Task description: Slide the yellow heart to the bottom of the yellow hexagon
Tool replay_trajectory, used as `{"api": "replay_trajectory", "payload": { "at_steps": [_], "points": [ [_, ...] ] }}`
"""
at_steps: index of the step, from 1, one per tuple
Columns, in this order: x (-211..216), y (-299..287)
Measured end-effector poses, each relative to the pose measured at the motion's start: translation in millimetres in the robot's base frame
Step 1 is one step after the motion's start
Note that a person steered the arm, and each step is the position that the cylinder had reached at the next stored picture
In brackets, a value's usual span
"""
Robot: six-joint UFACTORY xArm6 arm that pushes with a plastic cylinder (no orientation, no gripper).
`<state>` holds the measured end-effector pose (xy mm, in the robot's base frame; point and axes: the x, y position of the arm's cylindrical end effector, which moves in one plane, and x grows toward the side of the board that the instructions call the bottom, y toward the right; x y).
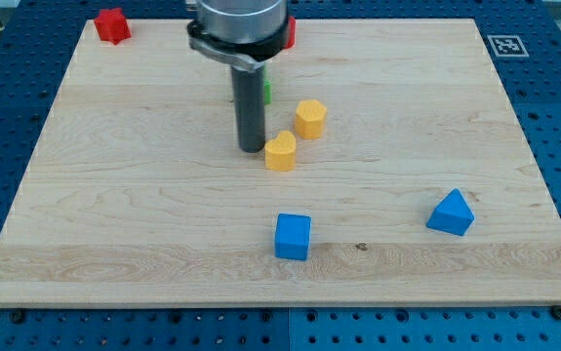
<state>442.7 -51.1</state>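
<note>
The yellow heart (281,152) lies near the board's middle, just below and left of the yellow hexagon (309,118). A small gap separates the two. My tip (252,149) stands on the board right against the heart's left side. The rod rises from there and hides most of the green blocks behind it.
A red block (111,25) sits at the top left corner. Another red block (286,32) is partly hidden behind the arm at the top. A green sliver (265,91) shows right of the rod. A blue cube (292,237) and a blue triangular block (451,213) lie lower down.
</note>
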Motion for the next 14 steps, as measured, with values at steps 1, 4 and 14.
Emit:
{"api": "replay_trajectory", "payload": {
  "at_steps": [1, 4, 14],
  "points": [
    [13, -18],
    [17, 10],
    [13, 44]
  ]
}}
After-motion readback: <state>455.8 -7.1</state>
